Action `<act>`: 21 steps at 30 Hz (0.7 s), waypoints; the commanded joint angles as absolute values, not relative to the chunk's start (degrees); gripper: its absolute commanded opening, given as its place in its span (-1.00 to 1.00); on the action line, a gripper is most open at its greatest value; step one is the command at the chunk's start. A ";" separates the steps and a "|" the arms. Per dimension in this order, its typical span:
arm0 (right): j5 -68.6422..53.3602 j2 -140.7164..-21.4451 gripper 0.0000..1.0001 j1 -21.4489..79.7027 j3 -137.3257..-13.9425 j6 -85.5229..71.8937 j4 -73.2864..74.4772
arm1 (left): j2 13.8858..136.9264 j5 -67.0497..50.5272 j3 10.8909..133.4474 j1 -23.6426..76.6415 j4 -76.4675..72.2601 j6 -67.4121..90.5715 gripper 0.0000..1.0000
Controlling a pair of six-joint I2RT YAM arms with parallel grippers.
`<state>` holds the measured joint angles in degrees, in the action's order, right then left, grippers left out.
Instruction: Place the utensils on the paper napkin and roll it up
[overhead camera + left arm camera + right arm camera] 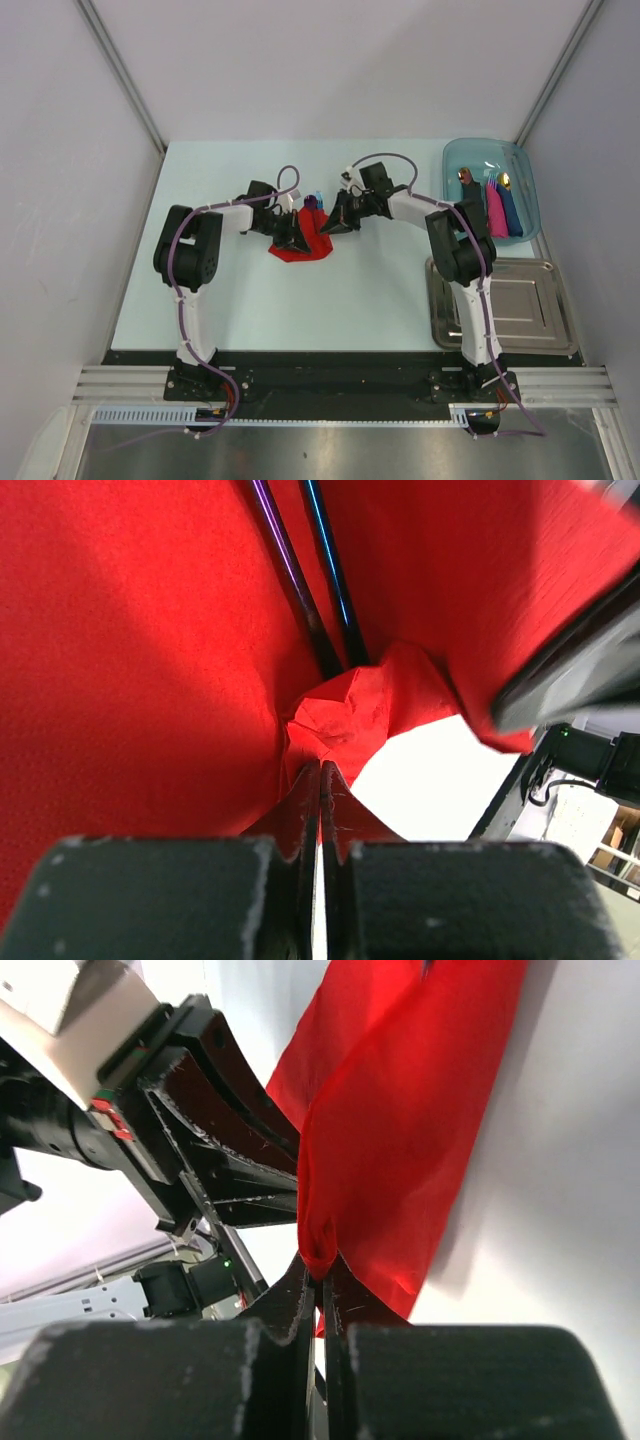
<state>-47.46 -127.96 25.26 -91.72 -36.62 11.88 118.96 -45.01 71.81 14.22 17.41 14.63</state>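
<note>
The left gripper (320, 770) and right gripper (322, 1265) pinch the red napkin (300, 248).
Both partly screen its utensils (328, 570) from above; bin (480, 142) and tray (530, 300) lie to its right.

The napkin (306, 248) is lying on the table (300, 300) between the left gripper (292, 240) and right gripper (333, 225), utensils (300, 590) resting side by side on it; far right, a bin (455, 165) is sitting behind a tray (540, 320).

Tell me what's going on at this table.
Two robot arms are wrapping cutlery in a red napkin mid-table. The left gripper is shut on a bunched edge, the right gripper on another fold. A blue utensil and a purple utensil lie side by side on the napkin, which is not yet a roll. Finished rolls sit in the blue bin at far right.
</note>
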 commanded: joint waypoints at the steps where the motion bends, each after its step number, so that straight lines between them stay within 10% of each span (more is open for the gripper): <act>1: -47.73 -129.29 -1.00 26.45 -94.22 -37.36 10.90 | 120.94 -41.84 73.39 13.97 15.82 14.33 -0.99; 21: -46.58 -134.30 -1.00 29.88 -96.68 -36.92 9.05 | 120.85 -42.19 72.95 13.97 16.00 13.89 -1.00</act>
<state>-46.28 -133.29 29.08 -94.54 -37.69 10.52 119.61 -45.67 72.44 14.15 17.47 15.05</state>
